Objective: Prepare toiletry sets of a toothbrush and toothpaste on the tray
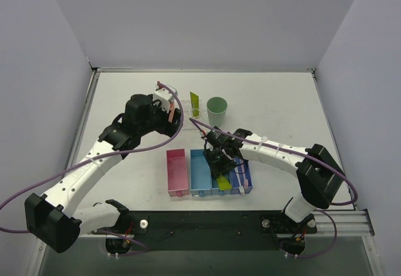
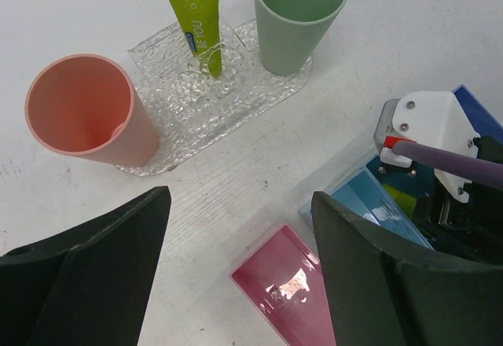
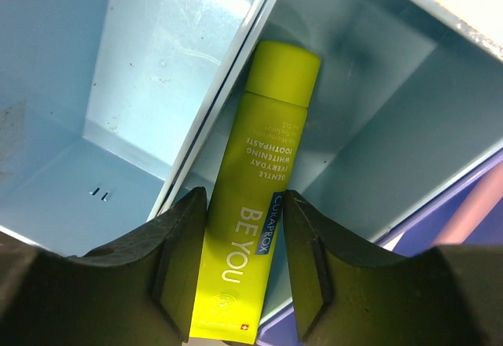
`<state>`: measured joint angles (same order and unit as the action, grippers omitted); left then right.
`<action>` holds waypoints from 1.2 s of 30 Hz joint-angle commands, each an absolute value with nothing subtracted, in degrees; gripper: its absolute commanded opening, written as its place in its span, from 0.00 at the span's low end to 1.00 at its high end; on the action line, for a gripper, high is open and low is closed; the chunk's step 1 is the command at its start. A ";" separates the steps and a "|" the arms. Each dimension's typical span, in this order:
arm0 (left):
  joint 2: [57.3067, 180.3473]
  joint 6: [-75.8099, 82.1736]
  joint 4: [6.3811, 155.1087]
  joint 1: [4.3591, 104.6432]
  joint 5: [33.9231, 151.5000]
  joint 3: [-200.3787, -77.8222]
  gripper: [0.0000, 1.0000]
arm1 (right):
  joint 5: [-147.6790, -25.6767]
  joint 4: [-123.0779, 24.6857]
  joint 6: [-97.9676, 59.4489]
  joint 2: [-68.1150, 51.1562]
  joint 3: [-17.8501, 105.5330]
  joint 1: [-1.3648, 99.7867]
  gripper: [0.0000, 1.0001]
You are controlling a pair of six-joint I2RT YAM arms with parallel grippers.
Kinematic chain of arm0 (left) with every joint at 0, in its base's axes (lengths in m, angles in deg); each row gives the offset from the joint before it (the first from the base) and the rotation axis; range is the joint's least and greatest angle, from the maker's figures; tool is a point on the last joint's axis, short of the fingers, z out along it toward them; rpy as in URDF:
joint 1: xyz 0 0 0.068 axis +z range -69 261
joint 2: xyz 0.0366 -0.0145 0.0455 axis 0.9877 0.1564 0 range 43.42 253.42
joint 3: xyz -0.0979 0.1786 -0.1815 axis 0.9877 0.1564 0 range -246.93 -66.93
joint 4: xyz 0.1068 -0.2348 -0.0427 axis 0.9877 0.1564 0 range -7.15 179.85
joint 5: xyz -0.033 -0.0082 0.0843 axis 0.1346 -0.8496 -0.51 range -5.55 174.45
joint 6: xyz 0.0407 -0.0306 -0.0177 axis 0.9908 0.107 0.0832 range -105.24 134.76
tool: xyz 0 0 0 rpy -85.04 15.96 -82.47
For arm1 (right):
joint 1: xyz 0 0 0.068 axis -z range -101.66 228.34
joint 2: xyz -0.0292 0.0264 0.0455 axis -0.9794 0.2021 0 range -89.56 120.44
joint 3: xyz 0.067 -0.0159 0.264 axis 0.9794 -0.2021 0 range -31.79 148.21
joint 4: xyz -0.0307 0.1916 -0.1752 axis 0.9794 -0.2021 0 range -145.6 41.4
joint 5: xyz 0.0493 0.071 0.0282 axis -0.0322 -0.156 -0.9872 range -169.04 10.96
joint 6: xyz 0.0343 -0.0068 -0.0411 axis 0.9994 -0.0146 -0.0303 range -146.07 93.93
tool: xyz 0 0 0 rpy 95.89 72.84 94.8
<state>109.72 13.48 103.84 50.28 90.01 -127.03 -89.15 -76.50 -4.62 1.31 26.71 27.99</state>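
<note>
One toothpaste [image 2: 196,23] stands upright on the clear bumpy tray [image 2: 196,114], between a pink cup [image 2: 86,110] and a green cup [image 2: 299,16]. My left gripper [image 2: 240,232] hangs open and holds nothing, above the table between the tray and a pink bin [image 2: 291,291]. A second toothpaste [image 3: 275,110] leans in a light blue bin [image 3: 126,86], cap end down. My right gripper [image 3: 245,204] is closing on this tube's flat tail, one finger at each edge. Toothbrushes [image 1: 240,177] lie in the darker blue bin at the right end of the row.
The bins [image 1: 188,172] sit in a row close to the near table edge, just in front of the arm bases. My right arm's wrist [image 2: 428,138] is low over the blue bins. The tray [image 1: 188,120] lies a little beyond them.
</note>
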 commanded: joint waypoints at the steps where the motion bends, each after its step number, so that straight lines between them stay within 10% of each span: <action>1: 108.02 13.18 103.59 49.89 89.11 -127.22 0.83 | -90.02 -77.34 -5.24 2.37 26.57 27.45 0.37; 36: 115.48 6.95 112.20 53.48 88.75 -142.85 0.89 | -85.55 -90.52 -9.72 -12.31 45.52 30.08 0.08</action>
